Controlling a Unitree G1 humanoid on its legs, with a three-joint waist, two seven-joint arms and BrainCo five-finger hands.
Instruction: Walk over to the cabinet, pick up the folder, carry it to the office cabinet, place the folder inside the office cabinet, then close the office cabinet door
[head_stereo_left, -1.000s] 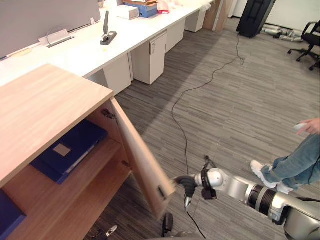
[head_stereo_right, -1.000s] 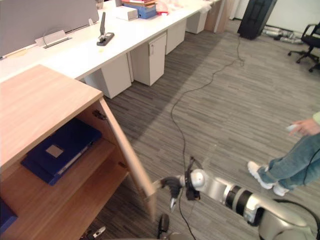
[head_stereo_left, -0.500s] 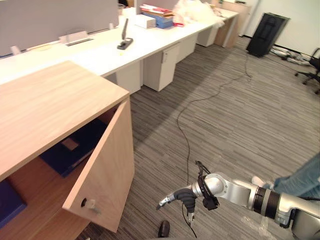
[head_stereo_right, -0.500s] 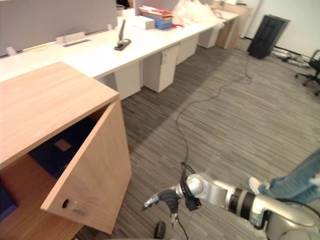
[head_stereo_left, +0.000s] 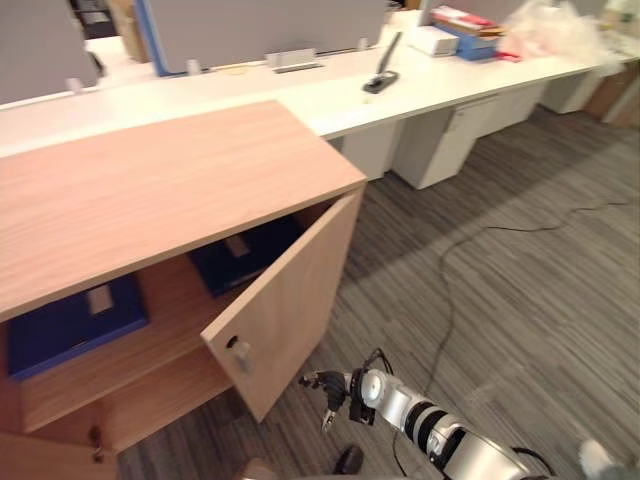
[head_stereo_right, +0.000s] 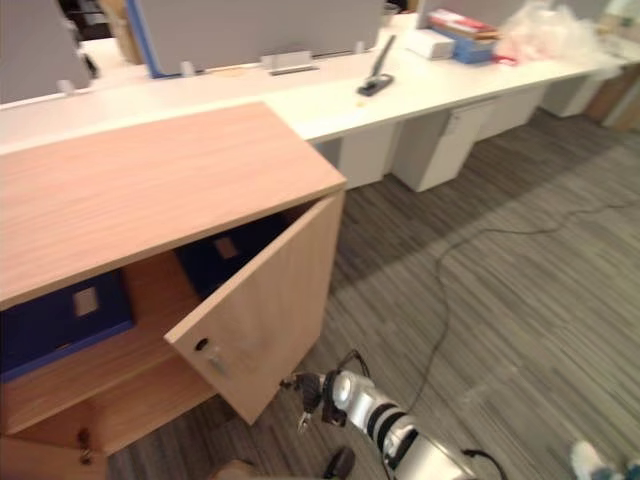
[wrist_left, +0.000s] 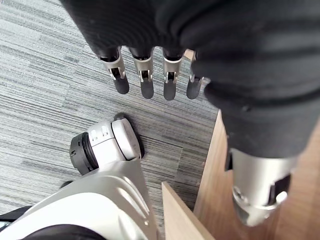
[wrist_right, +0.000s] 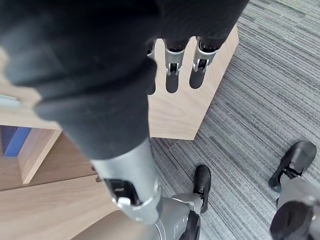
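Note:
The wooden office cabinet (head_stereo_left: 180, 180) stands at the left with its door (head_stereo_left: 290, 310) about half open, knob (head_stereo_left: 240, 352) on the free edge. Inside on the shelf lie a dark blue folder (head_stereo_left: 243, 255) with a pale label and a second blue folder (head_stereo_left: 70, 322) further left. My right hand (head_stereo_left: 325, 385) hangs low by the door's outer face, fingers (wrist_right: 175, 62) straight and holding nothing; I cannot tell whether they touch the wood. My left hand (wrist_left: 145, 80) points down at the floor beside a wooden panel (wrist_left: 212, 180), open and holding nothing.
A long white desk (head_stereo_left: 330, 95) runs behind the cabinet, carrying a black stapler (head_stereo_left: 381, 72) and boxes (head_stereo_left: 450, 38), with white drawer units (head_stereo_left: 450, 150) below. Grey partitions (head_stereo_left: 260, 25) stand behind it. A person's shoe (head_stereo_left: 597, 459) shows at the far lower right on striped grey carpet.
The camera has turned left, bringing more of the cabinet into view. The door has swung further toward shut. My right hand has stayed low beside the door's outer face.

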